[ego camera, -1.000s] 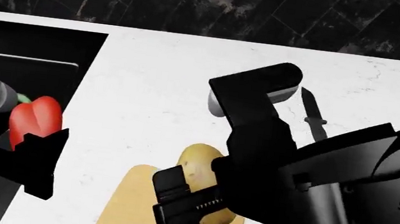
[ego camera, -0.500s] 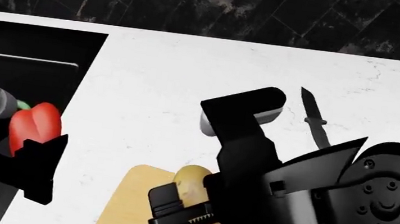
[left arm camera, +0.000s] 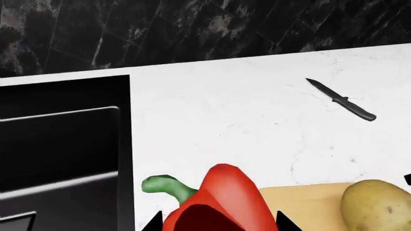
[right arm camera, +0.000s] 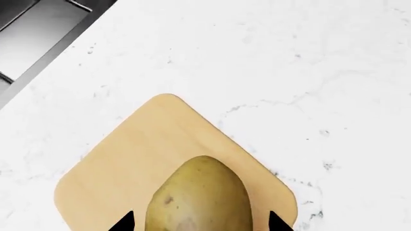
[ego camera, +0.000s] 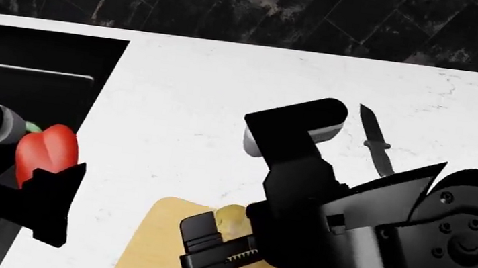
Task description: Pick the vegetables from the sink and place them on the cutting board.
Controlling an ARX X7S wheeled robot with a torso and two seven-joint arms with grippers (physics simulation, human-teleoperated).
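My left gripper (left arm camera: 218, 224) is shut on the red bell pepper (left arm camera: 224, 202), with a finger on each side. In the head view the pepper (ego camera: 44, 145) hangs over the right edge of the black sink (ego camera: 32, 49), left of the cutting board (ego camera: 151, 239). The yellow-brown potato (right arm camera: 199, 197) lies on the tan cutting board (right arm camera: 128, 159). My right gripper (right arm camera: 200, 224) straddles it, open, with a small gap at each fingertip. In the head view the right gripper (ego camera: 216, 256) hides most of the potato (ego camera: 231, 218).
A black knife (ego camera: 375, 146) lies on the white marble counter beyond the board, behind my right arm; it also shows in the left wrist view (left arm camera: 340, 100). A dark tiled wall runs along the back. The sink corner shows in the right wrist view (right arm camera: 38, 24).
My right gripper has come down with the potato onto the board, and its finger has moved away from the potato. The left gripper with the pepper has shifted slightly right.
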